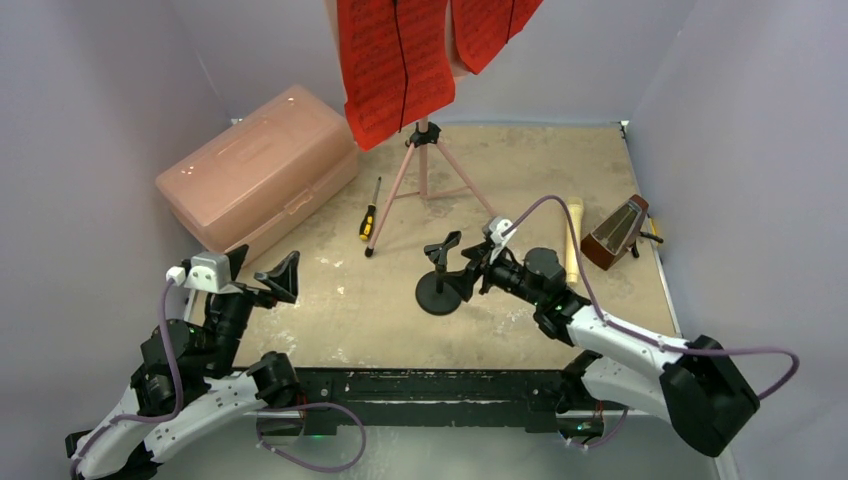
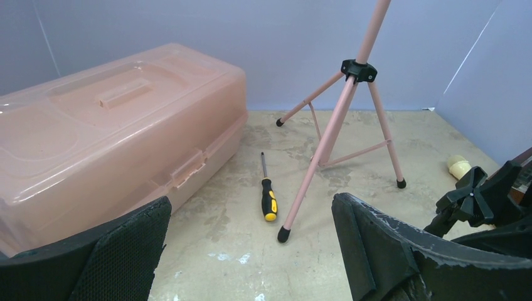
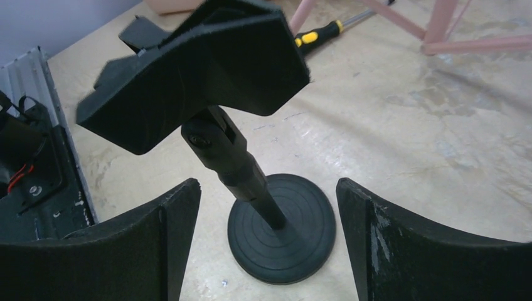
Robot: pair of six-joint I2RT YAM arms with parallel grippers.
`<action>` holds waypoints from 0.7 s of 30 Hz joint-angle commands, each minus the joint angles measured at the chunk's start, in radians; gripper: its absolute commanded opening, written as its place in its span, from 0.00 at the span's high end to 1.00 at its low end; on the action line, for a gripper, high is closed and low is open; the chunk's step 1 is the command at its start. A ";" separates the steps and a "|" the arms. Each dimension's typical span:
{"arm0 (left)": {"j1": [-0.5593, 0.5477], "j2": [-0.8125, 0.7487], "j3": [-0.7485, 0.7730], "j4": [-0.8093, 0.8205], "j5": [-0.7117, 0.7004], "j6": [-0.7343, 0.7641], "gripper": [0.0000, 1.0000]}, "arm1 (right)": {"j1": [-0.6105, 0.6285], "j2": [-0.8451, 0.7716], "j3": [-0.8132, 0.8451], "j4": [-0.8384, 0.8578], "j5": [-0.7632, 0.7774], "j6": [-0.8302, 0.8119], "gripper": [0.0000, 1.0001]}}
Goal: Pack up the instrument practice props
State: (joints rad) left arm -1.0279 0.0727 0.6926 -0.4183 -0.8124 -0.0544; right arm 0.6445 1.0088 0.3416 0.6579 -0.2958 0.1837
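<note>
The right gripper (image 3: 266, 191), spread wide and empty, faces a black round-based stand (image 3: 282, 241), seemingly a microphone holder, whose upright post rises untouched between its jaws.

On the surface (image 1: 340, 315), the lidded box (image 1: 258, 165) sat far left, the screwdriver (image 1: 370, 218) between it and the music stand (image 1: 424, 135) at the back, with sheet-music pages (image 1: 395, 70) on its desk. My right end effector (image 1: 466, 272) straddled a round-based holder (image 1: 438, 292) (mid-surface). The microphone (image 1: 574, 240) lay to the right, with the metronome (image 1: 615, 232) just beyond.
</note>
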 commanded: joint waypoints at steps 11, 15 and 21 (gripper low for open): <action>0.003 0.019 -0.008 0.039 -0.014 0.036 0.01 | 0.076 0.184 0.112 0.225 -0.022 -0.018 0.37; 0.003 0.015 -0.010 0.040 -0.014 0.037 0.01 | 0.078 0.203 0.125 0.237 -0.007 -0.020 0.48; 0.002 0.006 -0.012 0.044 -0.011 0.040 0.01 | 0.078 0.196 0.133 0.209 0.030 -0.035 0.68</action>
State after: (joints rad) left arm -1.0279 0.0765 0.6876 -0.4076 -0.8165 -0.0376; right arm 0.7223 1.2171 0.4282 0.8280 -0.3031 0.1688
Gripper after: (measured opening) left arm 0.993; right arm 0.365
